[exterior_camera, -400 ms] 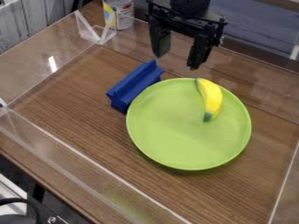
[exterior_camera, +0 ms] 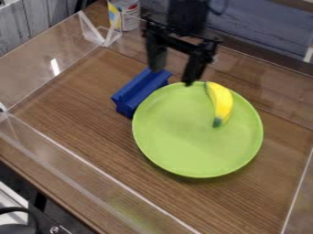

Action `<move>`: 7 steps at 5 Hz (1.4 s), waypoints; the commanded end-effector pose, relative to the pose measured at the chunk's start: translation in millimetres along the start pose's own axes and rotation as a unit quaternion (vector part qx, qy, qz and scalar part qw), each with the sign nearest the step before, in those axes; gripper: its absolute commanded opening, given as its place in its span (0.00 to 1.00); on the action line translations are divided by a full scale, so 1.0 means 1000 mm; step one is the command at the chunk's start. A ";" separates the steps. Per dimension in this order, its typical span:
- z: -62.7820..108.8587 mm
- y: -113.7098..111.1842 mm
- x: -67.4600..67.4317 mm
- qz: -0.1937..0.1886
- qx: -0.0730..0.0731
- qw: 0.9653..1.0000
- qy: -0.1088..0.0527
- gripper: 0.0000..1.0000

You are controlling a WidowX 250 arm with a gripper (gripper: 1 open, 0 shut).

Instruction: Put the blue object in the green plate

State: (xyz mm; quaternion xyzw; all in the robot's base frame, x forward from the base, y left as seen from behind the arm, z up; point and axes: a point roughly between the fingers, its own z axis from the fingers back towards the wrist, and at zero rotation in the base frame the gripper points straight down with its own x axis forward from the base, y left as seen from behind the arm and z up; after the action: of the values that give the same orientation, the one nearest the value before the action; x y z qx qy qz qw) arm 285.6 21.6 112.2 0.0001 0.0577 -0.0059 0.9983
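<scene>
The blue object (exterior_camera: 137, 90) is a deep-blue blocky piece lying on the wooden table just left of the green plate (exterior_camera: 189, 137), its right end close to the plate's rim. A yellow banana (exterior_camera: 221, 102) lies in the plate's upper right part. My gripper (exterior_camera: 173, 75) hangs pointing down over the blue object's far end and the plate's upper-left rim. Its dark fingers (exterior_camera: 154, 60) stand wide apart and open, with nothing between them.
Clear plastic walls (exterior_camera: 55, 69) enclose the wooden table on the left, front and right. A transparent stand (exterior_camera: 101, 33) and a white-and-yellow item (exterior_camera: 120, 15) sit at the back left corner.
The gripper has moved left and down, from above the plate's far rim towards the blue object. Its fingers stay open. The blue object, banana and plate have not moved.
</scene>
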 end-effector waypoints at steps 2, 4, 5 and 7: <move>-0.011 0.049 -0.002 -0.002 0.010 1.000 -0.027 1.00; -0.045 0.063 -0.005 -0.020 -0.012 0.999 -0.036 1.00; -0.058 0.067 0.002 -0.025 -0.018 0.998 -0.048 1.00; -0.054 0.061 0.009 -0.032 -0.025 0.997 -0.071 1.00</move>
State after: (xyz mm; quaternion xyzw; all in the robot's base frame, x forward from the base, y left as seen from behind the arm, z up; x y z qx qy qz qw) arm 284.9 82.0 48.0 -0.0324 0.0041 -0.0331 0.9989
